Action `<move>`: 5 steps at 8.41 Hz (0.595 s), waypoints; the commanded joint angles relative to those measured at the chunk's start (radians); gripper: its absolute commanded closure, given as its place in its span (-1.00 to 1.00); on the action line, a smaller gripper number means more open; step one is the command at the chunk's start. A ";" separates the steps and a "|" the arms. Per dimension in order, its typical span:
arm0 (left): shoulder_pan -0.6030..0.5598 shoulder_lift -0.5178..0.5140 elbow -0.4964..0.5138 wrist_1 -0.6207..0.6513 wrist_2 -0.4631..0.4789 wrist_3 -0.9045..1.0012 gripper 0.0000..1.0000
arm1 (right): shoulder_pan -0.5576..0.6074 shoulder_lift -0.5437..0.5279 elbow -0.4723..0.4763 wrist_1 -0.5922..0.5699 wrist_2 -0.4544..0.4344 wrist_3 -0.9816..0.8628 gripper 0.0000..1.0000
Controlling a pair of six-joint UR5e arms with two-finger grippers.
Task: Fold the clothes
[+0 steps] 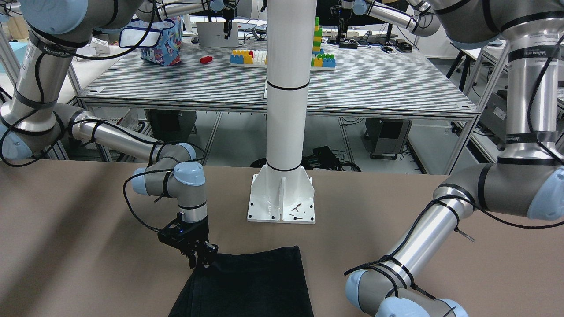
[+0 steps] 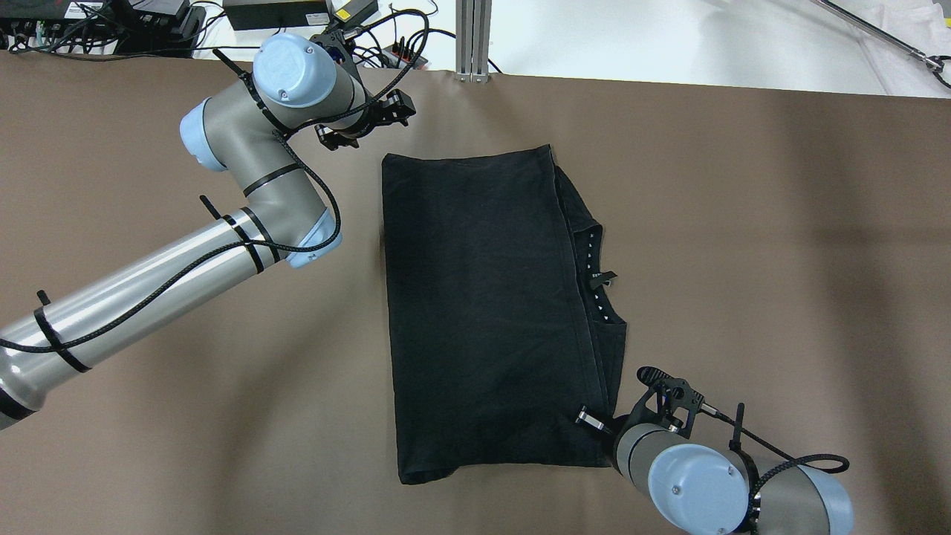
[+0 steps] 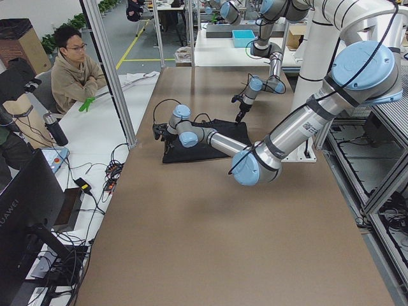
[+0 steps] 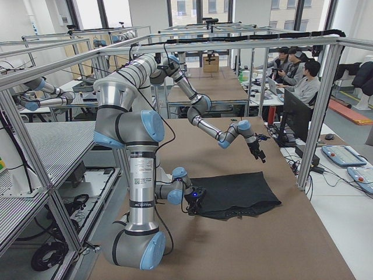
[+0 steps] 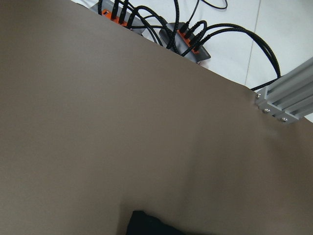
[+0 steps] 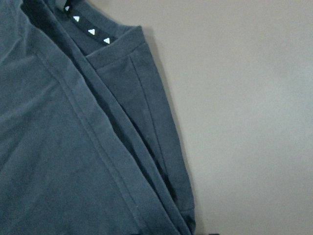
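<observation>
The black garment (image 2: pixel 483 297) lies flat on the brown table as a folded rectangle. A seamed hem runs down its right side and a neck band with white triangles (image 2: pixel 594 275) shows beyond it. My left gripper (image 2: pixel 364 126) hangs just off the garment's far left corner, jaws apart and empty. In the left wrist view only the garment's corner (image 5: pixel 146 225) shows. My right gripper (image 2: pixel 594 423) stands at the near right corner. In the front-facing view it (image 1: pixel 202 259) looks open, fingers at the cloth's edge. The right wrist view shows the hem folds (image 6: pixel 73 147) and no fingers.
The white pillar (image 1: pixel 286 110) stands on its bolted base (image 1: pixel 282 198) at the robot's side of the table, just behind the garment. Power strips and cables (image 5: pixel 186 39) lie past the table's far edge. People sit beyond the frame posts (image 3: pixel 73 73).
</observation>
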 commanded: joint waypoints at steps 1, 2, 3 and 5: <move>0.002 0.000 0.000 0.001 0.001 -0.001 -1.00 | -0.006 -0.001 -0.005 -0.002 -0.002 0.000 0.13; 0.000 -0.002 0.000 0.001 0.001 -0.001 -1.00 | -0.006 0.002 -0.008 -0.002 -0.003 0.000 0.45; 0.002 -0.003 0.000 0.001 0.003 -0.001 -1.00 | -0.006 0.006 -0.012 -0.002 -0.003 0.001 0.82; 0.002 -0.006 0.000 0.001 0.003 -0.002 -1.00 | -0.006 0.008 -0.023 0.004 -0.002 0.003 1.00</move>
